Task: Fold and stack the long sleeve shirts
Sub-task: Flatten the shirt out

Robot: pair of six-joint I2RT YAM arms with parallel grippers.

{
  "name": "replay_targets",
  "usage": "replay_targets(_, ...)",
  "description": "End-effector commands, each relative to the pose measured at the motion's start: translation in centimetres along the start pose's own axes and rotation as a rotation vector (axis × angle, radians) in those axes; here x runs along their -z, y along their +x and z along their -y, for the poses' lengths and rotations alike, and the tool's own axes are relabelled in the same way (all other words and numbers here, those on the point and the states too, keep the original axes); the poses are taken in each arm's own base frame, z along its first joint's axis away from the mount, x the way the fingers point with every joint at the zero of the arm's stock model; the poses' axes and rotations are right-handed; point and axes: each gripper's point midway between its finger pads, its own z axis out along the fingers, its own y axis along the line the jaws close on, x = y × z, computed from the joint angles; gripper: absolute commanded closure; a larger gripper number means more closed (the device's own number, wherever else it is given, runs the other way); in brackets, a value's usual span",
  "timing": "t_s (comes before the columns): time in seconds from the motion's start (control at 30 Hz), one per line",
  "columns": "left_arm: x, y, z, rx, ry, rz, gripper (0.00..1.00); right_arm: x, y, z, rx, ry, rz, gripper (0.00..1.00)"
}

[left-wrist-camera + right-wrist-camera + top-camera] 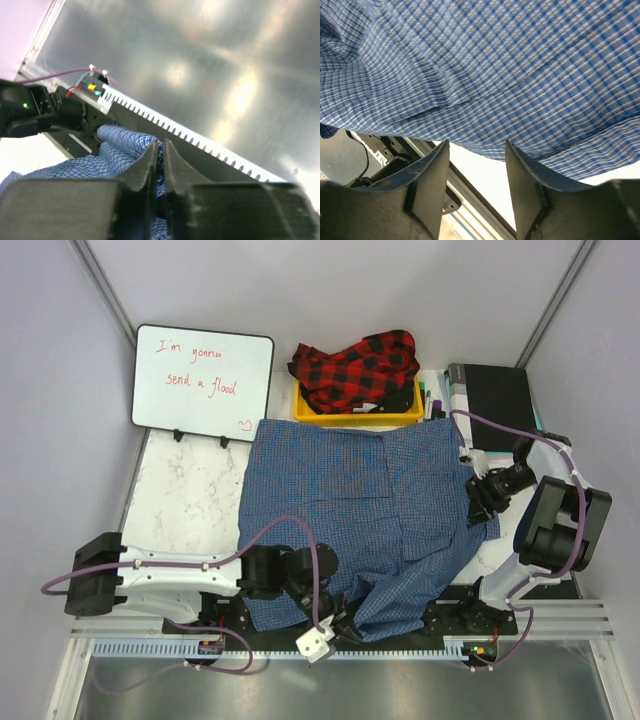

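Your left gripper [161, 148] sits at the near edge of the counter [185, 502] with its jaws all but closed, and a fold of the blue checked shirt [120, 146] is pinched between them. In the left wrist view the cloth bunches up just past the fingertips, so the hold looks to be on the shirt's near hem.

Your right gripper [476, 150] is half open and empty. It hangs at the right border of the same shirt, with the checked cloth ahead of the fingers and nothing between them.

The blue checked shirt lies mostly spread across the middle of the counter. Its near right part is rumpled and looks doubled over, though I can't tell you whether that is a sleeve or the body.

Beyond it the red-and-black plaid shirt [358, 368] lies crumpled in the yellow bin [305, 412] at the far edge. A whiteboard [203, 380] stands to the bin's left.

You are early in the job, I'd say. The blue one is laid out with at most its first fold begun, the plaid one has yet to leave the bin, and nothing is stacked
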Motion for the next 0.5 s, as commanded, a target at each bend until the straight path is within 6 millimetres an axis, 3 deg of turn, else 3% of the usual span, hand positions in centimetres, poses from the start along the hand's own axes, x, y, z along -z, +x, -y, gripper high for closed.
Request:
replay_targets(0.0,0.3,-2.0,1.2,0.049,0.024,0.061,0.62,-0.5,-0.1,1.4,-0.002,0.022,0.002,0.47)
replay_targets(0.13,2.5,-2.5,-2.3,0.183,-0.17,0.028,0.54,-1.7,2.2,1.7,0.013,0.04,-0.067,0.55)
replay_targets(0.23,5.2,-0.6,-4.6,0.302,-0.317,-0.018,0.53,-2.3,3.7,0.9,0.037,0.036,-0.1,0.62)
replay_targets(0.33,9.4,3.3,-7.0,0.45,-0.503,-0.1,0.53,-1.6,3.2,-0.3,0.103,0.031,-0.055,0.62)
replay_targets(0.47,12.9,8.8,-7.3,0.65,-0.671,-0.206,0.54,-0.2,1.5,-1.2,0.184,0.05,0.016,0.61)
